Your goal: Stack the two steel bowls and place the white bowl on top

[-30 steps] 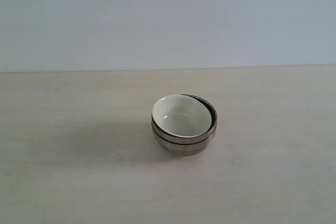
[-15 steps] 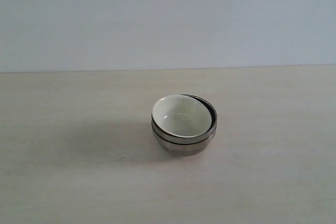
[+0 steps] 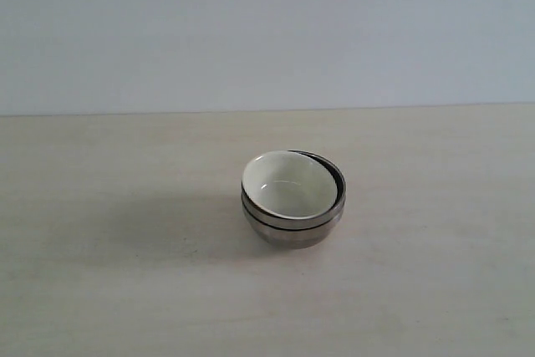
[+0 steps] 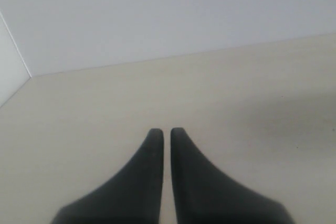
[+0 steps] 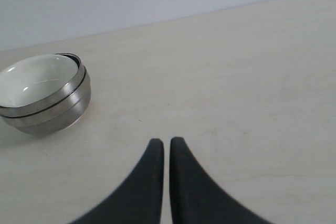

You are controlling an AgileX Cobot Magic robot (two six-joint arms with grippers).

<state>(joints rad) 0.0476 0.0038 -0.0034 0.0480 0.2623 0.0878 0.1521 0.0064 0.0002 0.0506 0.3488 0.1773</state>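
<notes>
Black tips pressed together with nothing between them, that's the right end effector [image 5: 167, 142], hanging low over the bench [image 5: 252, 77]. Same deal for the left end effector [image 4: 166, 132]: clenched and empty, and its camera shows only bench and wall, no bowls at all.

The stack shows up only in the right wrist view, ahead of the tips and off to one side, well apart from them. So I'd say the right arm is the nearer one if anything needs touching. In the exterior view neither arm is in shot, and the stack sits about mid-bench, a bit right of centre.

The steel bowls [image 3: 292, 225] are nested one inside the other, and the white bowl [image 3: 287, 181] sits in the top one. It's a little off-centre, with a dark gap along the far-right rim. Everything's round, so no long axis to line up with.

Looks done to me. At most it needs a nudge to seat the white one.
</notes>
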